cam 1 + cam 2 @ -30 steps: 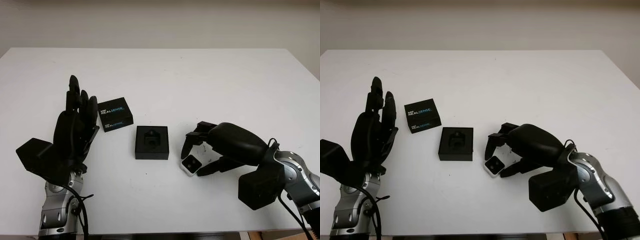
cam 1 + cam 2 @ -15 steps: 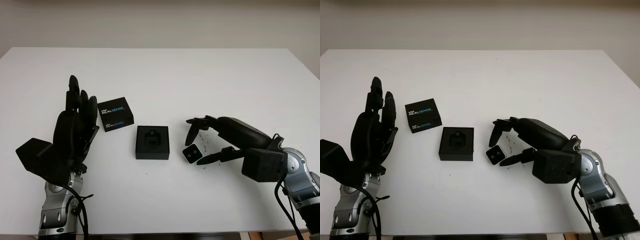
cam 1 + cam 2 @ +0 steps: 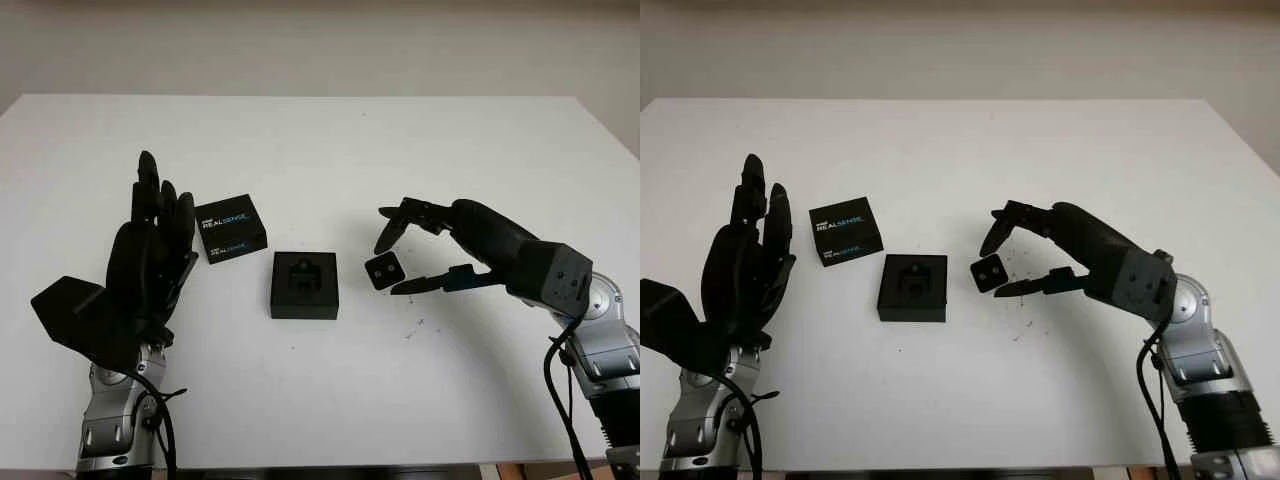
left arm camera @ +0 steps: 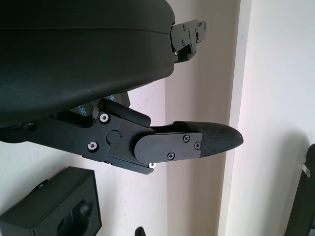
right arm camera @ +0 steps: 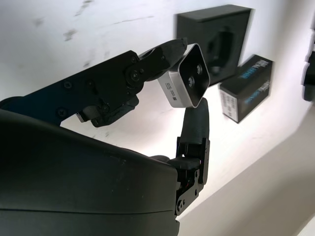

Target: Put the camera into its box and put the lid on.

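My right hand (image 3: 400,258) holds the small square camera (image 3: 383,271) between its fingertips, lifted off the table just right of the open black box (image 3: 304,284). In the right wrist view the camera (image 5: 187,76) shows its silver edge and dark lens face, pinched by the fingers (image 5: 197,123). The box has a moulded hollow and stands at the table's middle. Its lid (image 3: 231,228), black with REALSENSE lettering, lies to the box's upper left. My left hand (image 3: 150,250) is raised upright at the left, open, beside the lid.
The white table (image 3: 320,150) stretches wide behind the objects. A few dark specks (image 3: 412,326) mark the surface under my right hand. The table's front edge runs near both forearms.
My right hand has lifted the camera off the table and carried it up and away toward the table's back, turning its wrist. The left hand has stayed still.
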Tool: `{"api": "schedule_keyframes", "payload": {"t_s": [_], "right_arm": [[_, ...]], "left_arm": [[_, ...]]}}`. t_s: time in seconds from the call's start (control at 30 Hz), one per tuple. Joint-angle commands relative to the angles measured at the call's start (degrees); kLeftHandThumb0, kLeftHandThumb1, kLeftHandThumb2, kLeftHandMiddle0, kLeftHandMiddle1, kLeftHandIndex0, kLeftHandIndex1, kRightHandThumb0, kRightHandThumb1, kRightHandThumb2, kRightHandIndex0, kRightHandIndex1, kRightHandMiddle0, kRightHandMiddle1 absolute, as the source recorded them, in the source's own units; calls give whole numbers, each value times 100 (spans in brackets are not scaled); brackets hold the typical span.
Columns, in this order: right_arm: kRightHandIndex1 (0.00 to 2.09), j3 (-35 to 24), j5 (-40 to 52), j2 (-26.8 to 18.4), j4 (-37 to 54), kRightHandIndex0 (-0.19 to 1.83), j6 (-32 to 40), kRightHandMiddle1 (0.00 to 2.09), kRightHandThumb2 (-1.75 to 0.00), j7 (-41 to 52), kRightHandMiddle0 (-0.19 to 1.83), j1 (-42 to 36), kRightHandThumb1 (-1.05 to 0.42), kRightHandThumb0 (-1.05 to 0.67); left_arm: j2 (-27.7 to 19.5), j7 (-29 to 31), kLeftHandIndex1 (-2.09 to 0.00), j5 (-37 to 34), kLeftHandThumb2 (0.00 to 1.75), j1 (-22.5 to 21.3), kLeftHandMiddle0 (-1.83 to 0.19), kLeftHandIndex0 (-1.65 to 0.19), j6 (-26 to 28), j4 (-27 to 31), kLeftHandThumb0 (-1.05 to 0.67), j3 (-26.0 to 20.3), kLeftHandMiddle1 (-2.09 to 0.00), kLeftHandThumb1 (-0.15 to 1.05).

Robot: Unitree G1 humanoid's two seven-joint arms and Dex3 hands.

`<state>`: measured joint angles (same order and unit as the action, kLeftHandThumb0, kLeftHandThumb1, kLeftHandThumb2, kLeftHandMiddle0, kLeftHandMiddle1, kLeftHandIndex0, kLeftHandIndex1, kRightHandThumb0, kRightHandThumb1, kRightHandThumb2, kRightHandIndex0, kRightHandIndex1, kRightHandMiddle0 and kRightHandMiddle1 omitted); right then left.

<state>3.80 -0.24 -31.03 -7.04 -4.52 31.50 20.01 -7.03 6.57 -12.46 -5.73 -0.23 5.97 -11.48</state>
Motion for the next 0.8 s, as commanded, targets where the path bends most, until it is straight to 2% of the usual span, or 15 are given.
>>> {"api": "schedule_keyframes", "payload": {"t_s": [0.0, 0.17, 0.4, 0.53, 0.77], "right_arm": [[17, -81, 172, 231, 283, 12, 380, 159, -6, -117, 32, -31, -100, -41], [14, -211, 711, 885, 622, 13, 1077, 169, -6, -440, 28, -178, -100, -36], [10, -139, 991, 1527, 911, 10, 1749, 183, -6, -780, 16, -268, -103, -36], [9, -74, 1021, 1905, 905, 9, 1804, 188, -6, -1034, 13, -304, -103, -36], [8, 87, 848, 2176, 708, 8, 1594, 188, -6, -1190, 11, -366, -104, -38]], "left_arm": [[-33, 16, 0, 8, 46, 39, 19, 19, 10, 49, -67, 0, 0, 105], [-17, 2, 0, -4, 44, 40, 19, 19, -1, 42, -67, -15, 0, 105], [-37, 28, 0, 13, 46, 64, 19, 19, 15, 38, -68, 4, 0, 105], [-29, 29, 0, 10, 46, 70, 19, 19, -1, 39, -68, -4, 0, 105], [-31, 40, 0, 23, 47, 81, 19, 19, -3, 41, -69, 6, 0, 105]]}}
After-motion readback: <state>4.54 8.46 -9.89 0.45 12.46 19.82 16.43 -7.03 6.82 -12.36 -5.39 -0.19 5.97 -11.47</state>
